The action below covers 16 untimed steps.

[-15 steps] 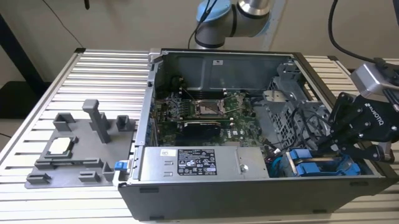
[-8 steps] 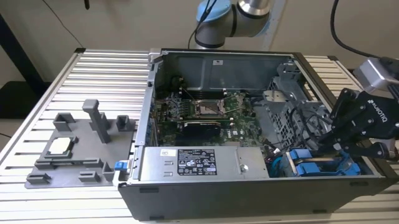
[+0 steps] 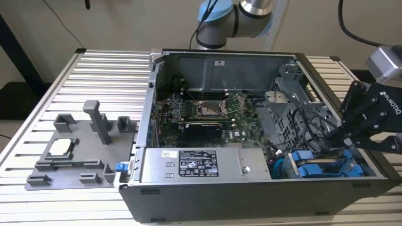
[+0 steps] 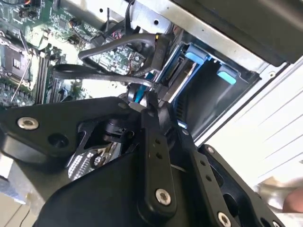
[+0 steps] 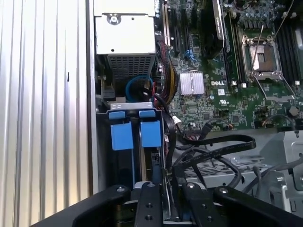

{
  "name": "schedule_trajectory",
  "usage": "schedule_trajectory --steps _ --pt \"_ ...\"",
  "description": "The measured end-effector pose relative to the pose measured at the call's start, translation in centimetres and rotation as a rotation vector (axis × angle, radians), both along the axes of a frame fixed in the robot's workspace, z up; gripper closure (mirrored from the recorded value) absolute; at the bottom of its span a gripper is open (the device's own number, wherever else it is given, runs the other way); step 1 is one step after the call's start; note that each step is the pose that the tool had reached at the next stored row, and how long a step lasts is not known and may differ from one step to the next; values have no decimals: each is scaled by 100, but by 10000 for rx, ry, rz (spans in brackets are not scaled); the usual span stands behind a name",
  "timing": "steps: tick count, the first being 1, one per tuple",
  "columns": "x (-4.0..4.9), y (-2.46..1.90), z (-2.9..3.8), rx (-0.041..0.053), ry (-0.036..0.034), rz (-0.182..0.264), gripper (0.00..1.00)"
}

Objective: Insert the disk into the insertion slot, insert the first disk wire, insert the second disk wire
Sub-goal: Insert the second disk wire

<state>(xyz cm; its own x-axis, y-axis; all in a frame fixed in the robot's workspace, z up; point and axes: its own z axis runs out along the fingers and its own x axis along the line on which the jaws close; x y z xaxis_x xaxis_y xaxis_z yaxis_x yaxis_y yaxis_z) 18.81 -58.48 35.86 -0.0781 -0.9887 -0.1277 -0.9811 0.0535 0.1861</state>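
Two blue-fronted drive carriers sit side by side in the grey drive cage at the case's near corner on the exterior view's right. The disk (image 5: pixel 150 134) (image 3: pixel 312 169) is the one in line with my fingers, seated in the insertion slot (image 5: pixel 101 142). My gripper (image 3: pixel 328 142) reaches down into the case just behind the carriers. In both wrist views its fingertips (image 4: pixel 150 105) are drawn together on a black wire connector at the rear of the disk, with a thin blue wire (image 4: pixel 138 93) and looping black cables (image 5: pixel 213 142) running off it.
The open computer case (image 3: pixel 135 155) lies on a slatted metal table. A grey power supply box (image 3: pixel 201 165) with a white label sits beside the drive cage. The motherboard (image 3: pixel 201 110) fills the middle. A grey fixture block (image 3: pixel 75 150) stands on the exterior view's left.
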Motion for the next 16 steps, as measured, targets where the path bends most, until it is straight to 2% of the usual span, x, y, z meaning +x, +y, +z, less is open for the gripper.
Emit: schedule_trajectory --steps 1,4,5,6,7,8,12,15,16 --pt "0 0 0 13 -196 -1 76" --pt "0 1 0 40 -720 -2 76" --pt "-1 2 0 50 -866 -2 76" --pt "0 2 1 62 -975 -1 76" --pt "0 1 11 64 -1044 -1 76" --pt "1 2 38 66 -1058 0 76" --pt "-2 4 211 72 -1060 1 76" --pt "-3 40 245 105 -1077 -1 76" --pt "-3 52 246 119 -1131 -1 76"
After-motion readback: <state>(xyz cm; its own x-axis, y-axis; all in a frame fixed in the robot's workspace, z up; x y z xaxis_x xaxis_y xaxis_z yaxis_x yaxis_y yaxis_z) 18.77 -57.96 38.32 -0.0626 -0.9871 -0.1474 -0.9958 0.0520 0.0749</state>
